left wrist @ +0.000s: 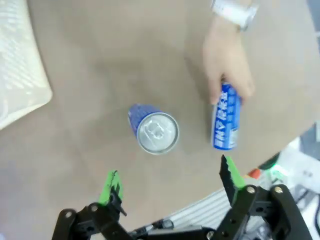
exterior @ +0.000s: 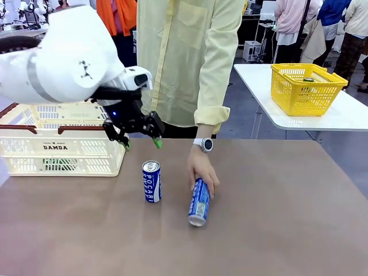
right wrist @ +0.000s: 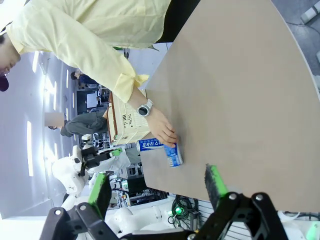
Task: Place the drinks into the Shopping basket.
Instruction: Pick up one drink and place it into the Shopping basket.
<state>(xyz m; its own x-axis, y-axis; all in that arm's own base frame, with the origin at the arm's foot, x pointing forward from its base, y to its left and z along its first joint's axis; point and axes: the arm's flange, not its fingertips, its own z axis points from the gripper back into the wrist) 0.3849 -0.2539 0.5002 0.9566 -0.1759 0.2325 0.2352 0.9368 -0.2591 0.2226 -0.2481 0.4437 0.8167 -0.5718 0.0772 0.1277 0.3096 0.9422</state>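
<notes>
A slim blue-and-white POCARI can (exterior: 151,181) stands upright on the brown table, its silver top (left wrist: 157,132) facing my left wrist camera. My left gripper (exterior: 140,141) (left wrist: 171,177) hangs open above and just behind it, holding nothing. A second blue can (exterior: 199,201) (left wrist: 226,122) lies on its side under the person's hand (exterior: 201,172). The cream DAMDA shopping basket (exterior: 86,150) (left wrist: 20,75) stands at the left; a dark green shape (exterior: 57,165) shows through its slots. My right gripper (right wrist: 157,187) is open off the table's edge, far from both cans (right wrist: 173,155).
The person in a yellow shirt (exterior: 184,57) stands at the far side, wearing a white watch (exterior: 204,144). A yellow mesh basket (exterior: 307,86) sits on a separate white table (exterior: 345,118) at the back right. Bare tabletop spreads to the right and front of the cans.
</notes>
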